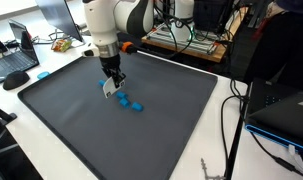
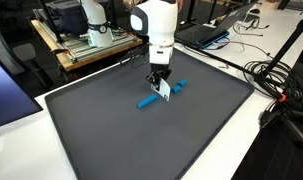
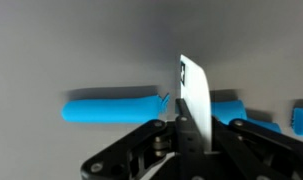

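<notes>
My gripper [image 1: 112,83] [image 2: 158,84] hangs just above a dark grey mat [image 1: 81,130] [image 2: 111,135] and is shut on a thin white card [image 3: 194,95], which stands upright between the fingers [image 3: 179,130]. The card also shows in both exterior views [image 1: 110,92] [image 2: 164,91]. Under and beside it lie light blue pieces in a row. In the wrist view a long one [image 3: 111,107] lies left of the card, another [image 3: 229,108] right of it, and a third [image 3: 301,118] at the right edge. Blue pieces show in both exterior views [image 1: 125,99] [image 2: 148,101].
The mat covers most of a white table [image 1: 216,150]. A laptop [image 1: 13,62] and a dark box [image 1: 281,110] sit off the mat. Cables [image 2: 276,85] run along one table side, and a shelf with gear [image 2: 91,45] stands behind the arm.
</notes>
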Motion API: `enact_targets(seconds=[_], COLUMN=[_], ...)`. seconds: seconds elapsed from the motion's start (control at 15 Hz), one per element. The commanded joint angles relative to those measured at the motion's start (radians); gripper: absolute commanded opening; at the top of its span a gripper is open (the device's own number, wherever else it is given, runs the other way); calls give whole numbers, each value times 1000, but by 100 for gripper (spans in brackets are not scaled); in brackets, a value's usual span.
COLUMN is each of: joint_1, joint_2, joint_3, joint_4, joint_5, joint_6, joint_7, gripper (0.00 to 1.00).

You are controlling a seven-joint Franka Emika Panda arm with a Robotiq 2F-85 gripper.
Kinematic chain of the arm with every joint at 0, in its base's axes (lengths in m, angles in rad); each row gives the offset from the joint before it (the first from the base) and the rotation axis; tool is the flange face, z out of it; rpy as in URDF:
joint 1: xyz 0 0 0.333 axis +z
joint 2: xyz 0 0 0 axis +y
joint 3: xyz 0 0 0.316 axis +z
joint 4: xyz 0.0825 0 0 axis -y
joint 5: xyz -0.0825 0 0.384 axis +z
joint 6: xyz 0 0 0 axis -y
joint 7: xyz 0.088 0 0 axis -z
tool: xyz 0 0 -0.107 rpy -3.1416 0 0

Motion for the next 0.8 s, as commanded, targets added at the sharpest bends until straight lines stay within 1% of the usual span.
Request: enact_targets(seconds=[0.0,0.33,0.73], joint_1=[-16,-37,-51], joint_2=[-86,-140,-113], joint_3=[-18,-39,-49], joint_4=[-66,-81,-57], joint_5=[20,14,15], joint_6=[-4,-23,-64], joint_7=[2,-8,-18], gripper=[1,1,1])
